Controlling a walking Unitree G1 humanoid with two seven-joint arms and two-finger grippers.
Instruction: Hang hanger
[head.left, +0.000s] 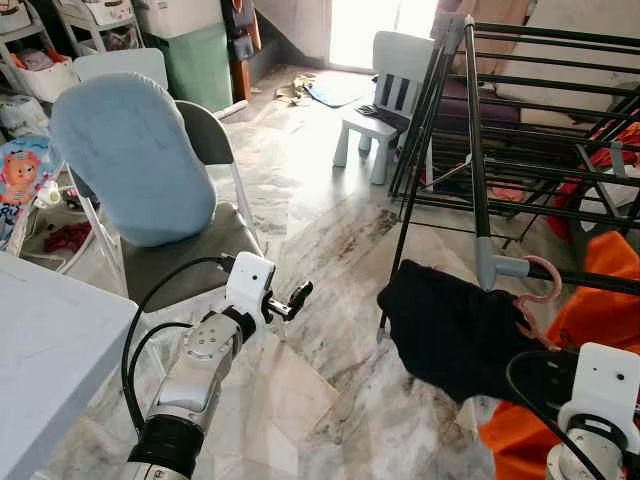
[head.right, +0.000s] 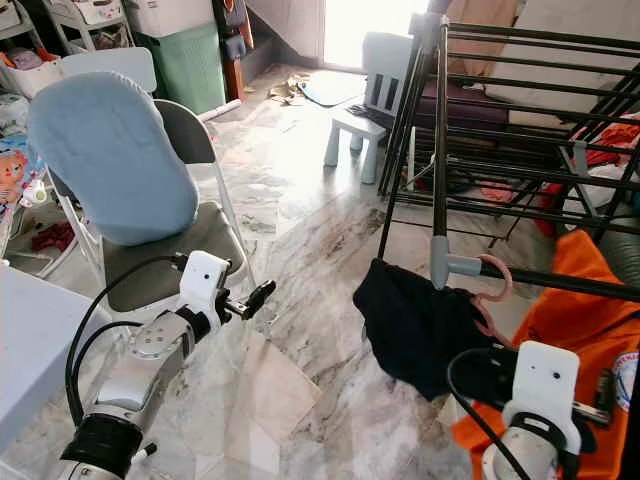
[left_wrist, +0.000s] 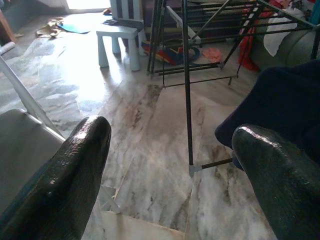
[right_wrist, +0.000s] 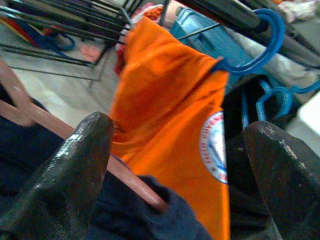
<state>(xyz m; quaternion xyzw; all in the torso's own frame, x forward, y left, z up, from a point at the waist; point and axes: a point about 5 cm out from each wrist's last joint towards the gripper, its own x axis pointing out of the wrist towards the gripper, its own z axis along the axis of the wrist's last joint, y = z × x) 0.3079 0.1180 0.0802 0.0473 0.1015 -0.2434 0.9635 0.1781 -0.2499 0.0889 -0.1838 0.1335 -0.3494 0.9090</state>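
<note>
A: Where was the pink hanger found?

B: It was seen hooked over the black rail of the drying rack, just above and ahead of the right gripper, with a dark navy garment draped on it. In the right wrist view, the hanger's pink arm was seen running beside one finger, the fingers spread wide and holding nothing.

A: How would the step be done well?

B: Judging by how things lay, the hook appeared seated already, so the hanger was best left cleanly: the open fingers should be drawn back and down, away from the pink arm, so the hook was not dragged off the rail. The orange shirt on its blue hanger, just past the fingers, was to be left undisturbed.

A: And the arms?

B: The right wrist was held low, beside the garment. The left gripper was held out over the marble floor, fingers apart and empty, near the grey folding chair.
</note>
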